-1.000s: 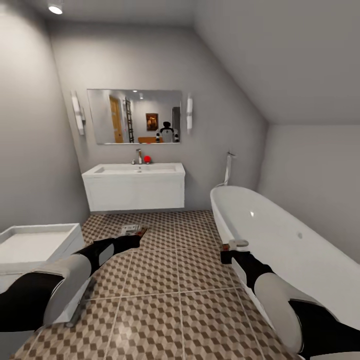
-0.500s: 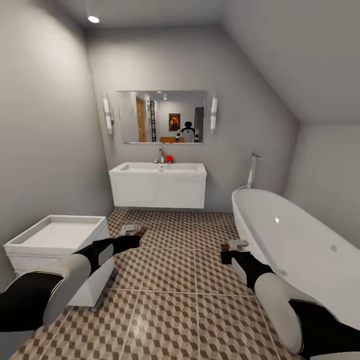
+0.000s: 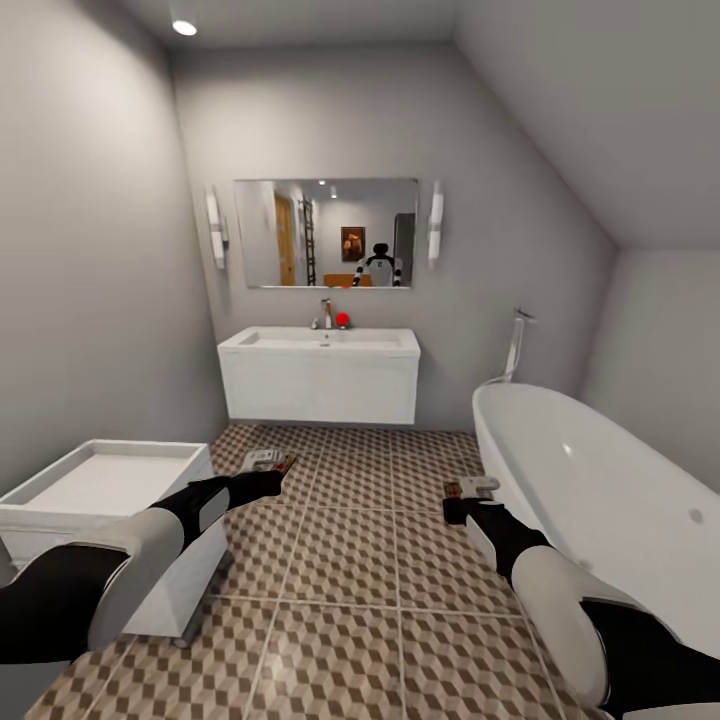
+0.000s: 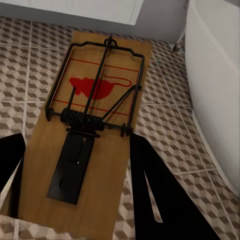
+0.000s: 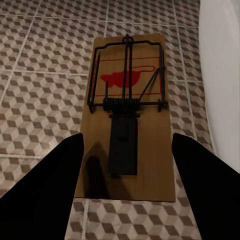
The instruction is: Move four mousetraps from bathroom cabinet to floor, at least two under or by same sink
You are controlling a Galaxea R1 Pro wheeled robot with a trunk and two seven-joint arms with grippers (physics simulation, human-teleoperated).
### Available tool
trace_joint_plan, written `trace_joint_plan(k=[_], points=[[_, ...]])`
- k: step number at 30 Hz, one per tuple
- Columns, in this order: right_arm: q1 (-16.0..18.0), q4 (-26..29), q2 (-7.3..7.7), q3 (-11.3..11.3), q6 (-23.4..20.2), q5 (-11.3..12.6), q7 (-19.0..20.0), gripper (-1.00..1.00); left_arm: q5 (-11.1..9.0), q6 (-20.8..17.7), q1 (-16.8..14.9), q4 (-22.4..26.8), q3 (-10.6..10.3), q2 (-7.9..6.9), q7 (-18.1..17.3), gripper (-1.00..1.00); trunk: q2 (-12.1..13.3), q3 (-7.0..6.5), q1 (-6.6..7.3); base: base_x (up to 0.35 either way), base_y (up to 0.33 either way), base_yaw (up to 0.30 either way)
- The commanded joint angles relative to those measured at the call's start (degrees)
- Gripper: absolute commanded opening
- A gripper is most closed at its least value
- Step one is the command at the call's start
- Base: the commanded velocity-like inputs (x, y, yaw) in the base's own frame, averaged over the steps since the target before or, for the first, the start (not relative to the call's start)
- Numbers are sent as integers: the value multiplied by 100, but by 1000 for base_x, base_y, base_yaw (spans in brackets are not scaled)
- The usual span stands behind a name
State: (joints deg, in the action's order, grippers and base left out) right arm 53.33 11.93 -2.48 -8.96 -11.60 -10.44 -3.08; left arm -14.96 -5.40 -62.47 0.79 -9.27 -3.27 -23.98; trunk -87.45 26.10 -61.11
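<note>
Closest in, both arms reach forward over the cube-patterned brown, beige and white tiled bathroom floor (image 3: 350, 560). The left gripper (image 3: 272, 466) is clamped on a small flat brown wooden mousetrap with black wire parts and a red mouse print (image 4: 87, 130); in the left wrist view the board sits between the two dark fingers (image 4: 155, 195), held above the tiles. The right gripper (image 3: 470, 490) is doing the same thing with a second brown wooden mousetrap (image 5: 129, 115), a dark finger either side of the board, right beside the white oval bathtub (image 3: 600, 500).

A low white open-topped box unit (image 3: 110, 500) stands on the tiles across the room from the bathtub, just beside the left arm.

Further back, past the head end of the bathtub, the wide white rectangular bathroom sink on its wall-hung vanity (image 3: 320, 375) sits against the far wall, with a chrome faucet (image 3: 326, 314) and a small red thing (image 3: 342, 320) beside it. A rectangular mirror (image 3: 326, 233) hangs above, flanked by two white wall lights (image 3: 435, 222).
</note>
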Motion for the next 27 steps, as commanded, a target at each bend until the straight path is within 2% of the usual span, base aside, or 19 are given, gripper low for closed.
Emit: trace_joint_plan(k=[1, 7, 10, 13, 16, 23, 27], points=[[2, 11, -6, -48, -26, -58, -5, -100, -40, -32, -2, 9, -40, -1, -10, -100, -3, 7, -3, 319, 0, 1], [2, 6, 0, -52, 25, -55, -8, -100, -37, -32, -2, 9, -40, 14, -10, -100, -3, 7, -3, 321, 0, 0], [2, -178, 16, -53, 267, -63, -8, -100, -41, -37, -2, 9, -40, 71, -3, -100, -3, 7, -3, 322, 0, 0], [2, -269, 23, -53, 471, -69, -29, -100, -31, -39, -4, 9, -40, 95, 110, -100, -3, 7, -3, 323, 0, 0], [2, -357, 26, -53, 649, -72, -48, -100, -13, -40, -2, 9, -40, 164, 506, -100, -3, 7, -3, 323, 0, 0], [3, -382, 28, -53, 683, -73, -52, -100, -2, -29, -2, 0, -42, 203, 614, -100, -3, 7, -3, 292, 0, 0], [2, -384, 21, -53, 685, -66, -52, -100, 153, 20, 10, -4, -43, 302, 875, -100, -3, 7, -3, 53, 0, 0]])
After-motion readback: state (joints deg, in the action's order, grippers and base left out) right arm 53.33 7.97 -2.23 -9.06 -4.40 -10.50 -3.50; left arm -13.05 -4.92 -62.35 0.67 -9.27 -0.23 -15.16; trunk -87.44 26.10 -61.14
